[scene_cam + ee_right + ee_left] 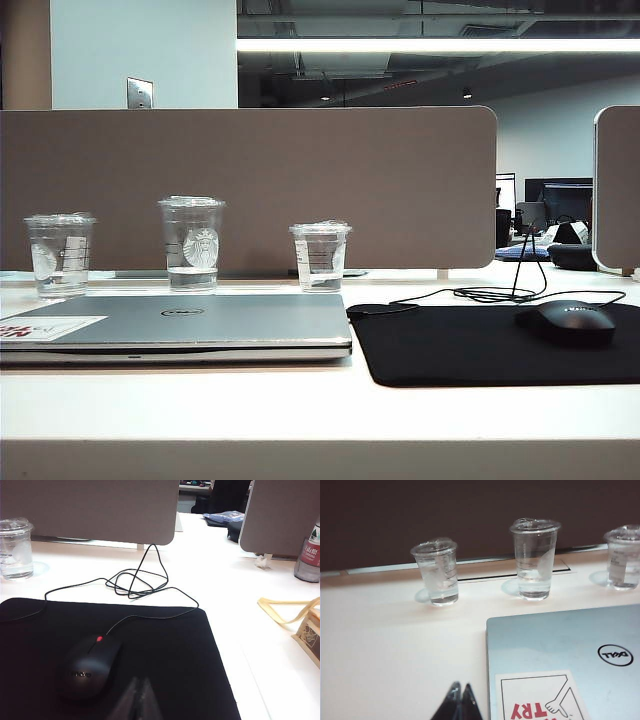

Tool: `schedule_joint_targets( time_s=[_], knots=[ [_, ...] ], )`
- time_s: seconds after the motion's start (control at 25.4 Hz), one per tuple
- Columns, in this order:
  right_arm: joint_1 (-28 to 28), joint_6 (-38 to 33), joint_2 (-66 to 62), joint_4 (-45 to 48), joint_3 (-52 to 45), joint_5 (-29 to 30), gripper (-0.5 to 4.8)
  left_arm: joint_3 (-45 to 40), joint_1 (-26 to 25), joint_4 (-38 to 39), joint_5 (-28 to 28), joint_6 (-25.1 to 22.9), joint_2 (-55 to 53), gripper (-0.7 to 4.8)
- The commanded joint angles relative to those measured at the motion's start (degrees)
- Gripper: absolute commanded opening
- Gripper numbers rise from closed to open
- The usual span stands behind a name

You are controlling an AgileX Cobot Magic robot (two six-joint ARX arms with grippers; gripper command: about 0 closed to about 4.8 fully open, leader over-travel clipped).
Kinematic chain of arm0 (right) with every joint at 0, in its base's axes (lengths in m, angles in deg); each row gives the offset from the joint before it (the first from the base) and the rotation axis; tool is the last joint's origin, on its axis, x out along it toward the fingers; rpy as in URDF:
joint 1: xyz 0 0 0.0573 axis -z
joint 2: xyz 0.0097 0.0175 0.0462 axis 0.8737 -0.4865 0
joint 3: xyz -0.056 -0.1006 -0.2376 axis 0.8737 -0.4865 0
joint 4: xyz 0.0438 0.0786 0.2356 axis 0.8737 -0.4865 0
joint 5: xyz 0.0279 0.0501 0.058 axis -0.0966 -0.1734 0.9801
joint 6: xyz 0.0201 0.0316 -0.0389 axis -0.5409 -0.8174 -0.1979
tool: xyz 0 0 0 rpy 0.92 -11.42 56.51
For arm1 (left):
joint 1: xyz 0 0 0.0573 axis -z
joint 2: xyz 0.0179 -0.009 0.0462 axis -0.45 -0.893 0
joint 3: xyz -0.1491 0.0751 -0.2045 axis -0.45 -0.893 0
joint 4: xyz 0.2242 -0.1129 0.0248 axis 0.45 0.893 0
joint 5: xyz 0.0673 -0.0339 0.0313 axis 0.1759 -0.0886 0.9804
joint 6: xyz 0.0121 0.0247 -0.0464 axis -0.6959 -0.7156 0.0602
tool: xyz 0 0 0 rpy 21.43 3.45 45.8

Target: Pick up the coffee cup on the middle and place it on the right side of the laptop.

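The coffee cup point(191, 243), tall and clear with a flat lid and a round white logo, stands upright in the middle of three cups behind the laptop point(200, 325); a little water sits at its bottom. In the left wrist view the coffee cup point(534, 560) stands beyond the silver laptop point(560, 645). My left gripper point(460, 687) is shut and empty, low over the white desk beside the laptop's edge, well short of the cups. My right gripper point(140, 682) is shut and empty over the black mouse pad point(150, 645). Neither gripper shows in the exterior view.
A shorter labelled cup point(60, 255) stands left of the coffee cup and the smallest cup point(320, 256) right of it. A black mouse point(567, 322) with a looped cable point(135, 585) lies on the pad point(470, 350). A grey partition point(300, 180) backs the desk. A bottle point(308, 555) and yellow-handled bag point(300, 617) stand far right.
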Motion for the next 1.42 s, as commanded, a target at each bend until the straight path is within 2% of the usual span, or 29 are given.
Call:
schedule_joint_targets(
  time_s=[0.04, 0.39, 0.43, 0.47, 0.55, 0.63, 0.67, 0.75, 0.94, 1.06, 1.14, 1.3, 1.42],
  knots=[
    [0.0, -0.3, 0.1, 1.0, -0.3, -0.1, -0.01, 0.2, 0.0, -0.9, -0.2, 1.1, 0.0, -0.05],
    [0.0, -0.3, 0.1, 1.0, -0.3, 0.0, -0.01, 0.3, 0.0, -0.9, -0.2, 1.2, 0.0, -0.06],
    [0.0, -2.6, 0.1, 1.1, -0.2, -0.7, -0.02, 0.7, 0.1, -0.9, -0.4, 2.6, 0.0, -0.05],
    [0.0, -9.6, 0.1, 1.4, 0.2, -4.5, -0.02, 2.1, 0.1, -0.1, -0.4, 3.9, 0.0, -0.06],
    [0.0, -17.1, 0.1, 0.5, 1.9, -7.8, -0.03, 4.9, 0.1, 2.6, -0.4, 5.1, 0.0, -0.05],
    [0.0, -20.7, 0.0, -1.0, 4.5, -6.8, -0.03, 8.1, 0.1, 5.3, -0.6, 6.2, 0.0, -0.05],
    [-0.3, -21.4, -0.2, -3.4, 8.4, -2.4, -0.04, 12.0, 0.1, 7.4, -1.7, 6.3, -0.6, -0.06],
    [-0.3, -21.0, -0.2, -7.9, 15.0, 3.4, -0.04, 17.7, 0.1, 9.6, -2.8, 6.0, -3.4, -0.06],
    [-0.3, -15.8, -3.5, -15.5, 26.6, 9.2, -0.04, 25.9, 0.1, 10.7, -6.6, 5.4, -12.3, -0.05],
    [-0.3, -9.8, -8.2, -18.7, 33.2, 10.8, -0.04, 30.6, 0.1, 10.6, -7.7, 4.2, -17.8, -0.06],
    [-0.3, -6.4, -11.7, -19.7, 36.9, 10.9, -0.04, 33.4, 0.1, 10.8, -7.5, 1.5, -21.0, -0.06],
    [-0.4, -2.9, -21.7, -21.8, 44.7, 11.5, -0.04, 37.8, 0.1, 11.9, -7.8, 0.7, -27.3, -0.05],
    [-3.6, -1.1, -32.5, -21.2, 51.2, 11.8, -0.04, 42.5, 0.1, 12.0, -14.6, 0.9, -33.5, -0.06]
  ],
)
